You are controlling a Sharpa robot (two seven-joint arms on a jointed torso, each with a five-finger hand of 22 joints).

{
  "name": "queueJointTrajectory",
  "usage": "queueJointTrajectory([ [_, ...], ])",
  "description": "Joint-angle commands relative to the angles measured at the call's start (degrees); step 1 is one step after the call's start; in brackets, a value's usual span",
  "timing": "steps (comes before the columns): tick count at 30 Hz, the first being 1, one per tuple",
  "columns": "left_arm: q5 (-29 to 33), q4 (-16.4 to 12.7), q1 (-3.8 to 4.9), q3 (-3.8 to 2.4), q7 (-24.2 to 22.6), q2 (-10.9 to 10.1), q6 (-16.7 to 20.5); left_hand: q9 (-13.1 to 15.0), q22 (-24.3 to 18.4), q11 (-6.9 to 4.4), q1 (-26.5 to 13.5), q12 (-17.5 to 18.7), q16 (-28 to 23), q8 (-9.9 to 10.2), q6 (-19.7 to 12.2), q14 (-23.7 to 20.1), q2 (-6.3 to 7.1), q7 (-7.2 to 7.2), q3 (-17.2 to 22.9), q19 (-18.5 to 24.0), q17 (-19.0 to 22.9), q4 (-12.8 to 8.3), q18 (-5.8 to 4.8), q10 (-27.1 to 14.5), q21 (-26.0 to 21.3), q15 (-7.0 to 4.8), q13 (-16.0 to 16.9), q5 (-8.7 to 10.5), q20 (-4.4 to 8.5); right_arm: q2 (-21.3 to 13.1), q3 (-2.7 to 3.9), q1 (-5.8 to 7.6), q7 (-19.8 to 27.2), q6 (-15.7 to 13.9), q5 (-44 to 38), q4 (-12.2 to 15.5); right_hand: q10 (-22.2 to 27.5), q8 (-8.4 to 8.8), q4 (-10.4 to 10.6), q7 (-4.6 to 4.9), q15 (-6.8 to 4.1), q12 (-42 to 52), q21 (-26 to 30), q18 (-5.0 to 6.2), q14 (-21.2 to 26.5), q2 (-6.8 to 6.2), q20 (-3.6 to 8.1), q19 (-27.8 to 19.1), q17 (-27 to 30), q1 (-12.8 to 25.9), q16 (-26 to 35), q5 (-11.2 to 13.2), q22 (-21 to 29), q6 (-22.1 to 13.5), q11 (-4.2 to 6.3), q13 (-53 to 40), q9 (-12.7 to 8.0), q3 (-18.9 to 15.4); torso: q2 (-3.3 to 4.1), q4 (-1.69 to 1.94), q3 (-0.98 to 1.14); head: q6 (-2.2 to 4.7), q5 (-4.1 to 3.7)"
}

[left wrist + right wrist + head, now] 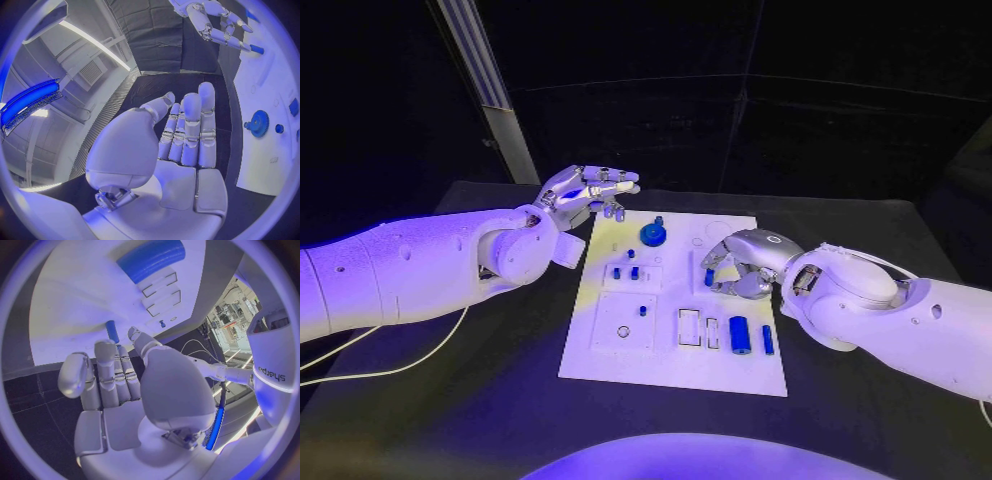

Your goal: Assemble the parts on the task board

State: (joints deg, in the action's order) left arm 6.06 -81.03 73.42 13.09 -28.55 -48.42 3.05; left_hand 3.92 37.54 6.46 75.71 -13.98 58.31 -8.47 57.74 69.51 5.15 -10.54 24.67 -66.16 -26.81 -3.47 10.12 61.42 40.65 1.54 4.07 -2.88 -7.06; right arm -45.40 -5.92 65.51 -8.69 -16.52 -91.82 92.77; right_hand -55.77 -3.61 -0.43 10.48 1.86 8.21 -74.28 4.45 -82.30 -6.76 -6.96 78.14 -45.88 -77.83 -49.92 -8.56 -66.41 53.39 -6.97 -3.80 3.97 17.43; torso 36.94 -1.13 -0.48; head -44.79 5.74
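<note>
The white task board (pixel 669 350) lies in the middle of the black table. Near its far edge sits a blue gear (pixel 655 236) (pixel 257 123), with small blue pegs (pixel 625 270) closer in. A thick blue cylinder (pixel 738 335) (pixel 150 259) and a thin blue bar (pixel 767 340) lie near the board's right front. My right hand (pixel 744 260) (pixel 212 22) hovers over the board's right middle above a small blue peg (pixel 710 278) (pixel 112 331), fingers partly open. My left hand (pixel 589 188) (pixel 187 135) floats above the far left corner, fingers apart, holding nothing.
A slanted metal pole (pixel 488 90) rises behind the table's far left corner. A pale cable (pixel 387 365) trails across the table under my left arm. Bare black tabletop (pixel 877 420) surrounds the board.
</note>
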Motion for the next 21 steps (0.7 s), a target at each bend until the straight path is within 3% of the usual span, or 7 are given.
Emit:
queueJointTrajectory([
  [1,0.2,0.0,0.1,-0.04,-0.8,0.1,-0.8,0.0,-0.1,-0.05,0.0,-0.4,-0.2,-0.3,-0.3,-0.4,-0.35,-0.06,-0.2,0.1,0.1,-0.2,0.4,-0.2,-0.3,-0.12,-0.1,-0.21,-0.11,0.5,-0.15,-0.08,-1.2,1.5,-1.2,-0.7,0.4,-0.16,0.0,-0.11,-0.06,0.1,0.1,0.76,-0.4,0.45,0.03,0.2,0.2,-0.3,0.0,-0.4,0.1,0.0,-0.02,0.1,0.1,-0.4,0.03,0.07,-0.02,-0.05,0.01],
  [8,0.2,-0.1,0.1,-0.04,-0.7,0.0,-0.8,0.0,-0.1,-0.05,0.0,-0.4,-0.2,-0.3,-0.3,-0.4,-0.35,-0.06,-0.2,0.1,0.1,-0.2,0.4,-0.2,-0.3,-0.12,-0.1,-0.21,-0.11,1.2,-0.15,-0.08,-0.7,-0.8,-1.4,-1.4,-0.3,-0.48,0.0,-0.21,-0.14,1.0,0.0,0.72,-0.6,1.69,0.06,0.5,0.4,-1.2,-0.3,-0.5,-0.1,1.0,0.09,0.1,0.3,0.2,0.01,-0.01,0.01,-0.23,0.14],
  [14,0.2,0.1,0.1,-0.04,-0.6,0.0,-0.8,0.0,-0.1,-0.04,0.0,-0.4,-0.2,-0.4,-0.3,-0.4,-0.42,-0.06,-0.3,0.1,0.1,-0.2,0.4,-0.2,-0.4,-0.12,-0.1,-0.21,-0.11,1.5,-0.15,-0.08,0.0,-2.2,-1.5,-1.4,-0.8,-0.58,-0.1,-0.35,-0.25,1.5,-0.1,0.71,-0.7,1.95,0.14,0.6,0.5,-1.6,-0.4,-0.5,-0.1,1.6,0.21,0.1,0.4,0.7,-0.02,-0.07,0.03,-0.31,0.11],
  [21,0.2,0.2,0.1,-0.04,-0.6,0.1,-0.8,0.0,-0.1,-0.04,0.0,-0.4,-0.2,-0.4,-0.3,-0.4,-0.42,-0.06,-0.3,0.1,0.1,-0.2,0.4,-0.2,-0.4,-0.12,-0.1,-0.21,-0.11,1.9,-0.15,-0.08,-1.3,2.4,-1.6,-2.1,-1.5,-0.66,0.0,-0.59,-0.42,2.0,-0.2,0.66,-0.8,2.01,0.27,0.8,0.5,-1.7,-0.7,0.0,-0.4,2.3,0.41,0.1,0.4,1.2,-0.07,0.0,-0.02,-0.37,0.03],
])
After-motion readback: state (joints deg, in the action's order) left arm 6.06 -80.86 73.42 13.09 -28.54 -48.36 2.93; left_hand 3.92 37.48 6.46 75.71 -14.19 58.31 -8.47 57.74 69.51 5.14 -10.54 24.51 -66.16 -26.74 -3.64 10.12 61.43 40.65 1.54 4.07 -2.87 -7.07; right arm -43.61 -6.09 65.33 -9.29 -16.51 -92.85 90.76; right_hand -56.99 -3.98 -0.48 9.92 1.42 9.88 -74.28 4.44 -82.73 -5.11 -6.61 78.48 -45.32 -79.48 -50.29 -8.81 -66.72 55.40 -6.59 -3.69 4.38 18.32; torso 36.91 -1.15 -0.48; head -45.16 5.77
